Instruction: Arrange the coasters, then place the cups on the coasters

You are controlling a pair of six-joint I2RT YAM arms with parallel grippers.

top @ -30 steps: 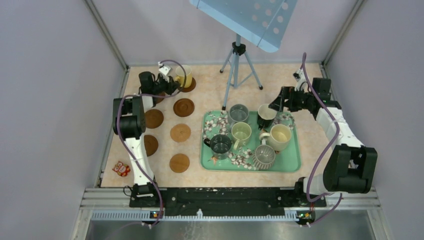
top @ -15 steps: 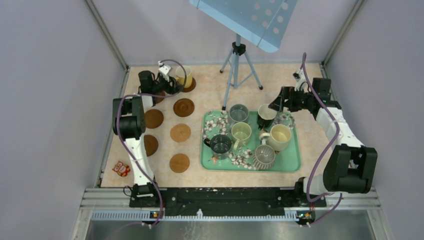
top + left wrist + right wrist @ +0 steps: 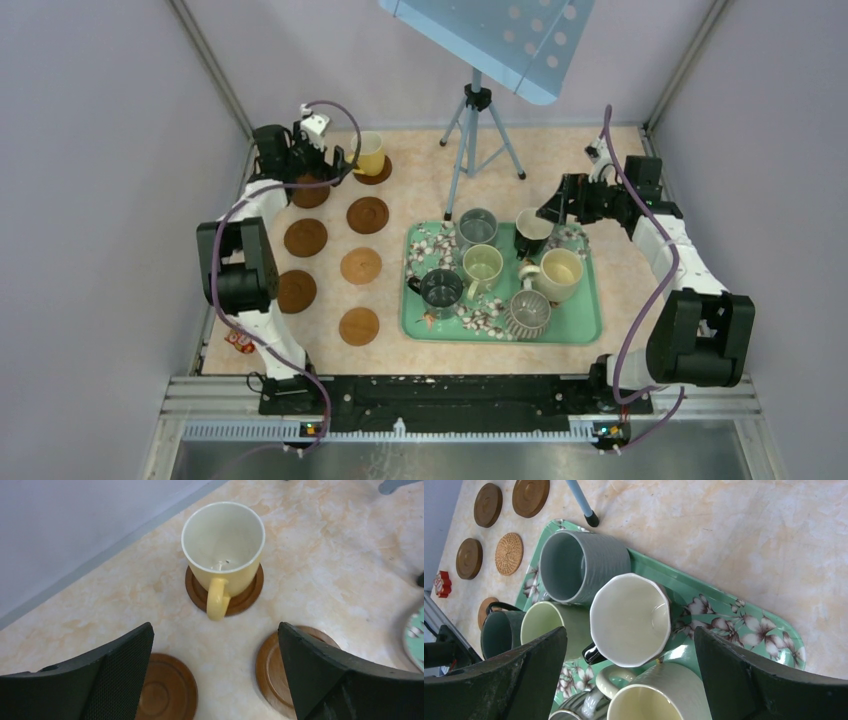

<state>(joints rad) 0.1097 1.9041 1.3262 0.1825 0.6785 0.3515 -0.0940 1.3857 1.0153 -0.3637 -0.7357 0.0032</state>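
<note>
Your left gripper (image 3: 214,642) has opened and backed off, so the yellow mug (image 3: 223,545) stands freed on its far coaster (image 3: 250,594). Your right gripper (image 3: 630,632) hangs open; six mugs (image 3: 482,265) remain on the tray (image 3: 588,336).

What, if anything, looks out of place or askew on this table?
Nothing spilled or tipped. The yellow mug stands upright on its coaster. Two coasters are paler than the rest, and a small red object lies at the near left corner of the table.
</note>
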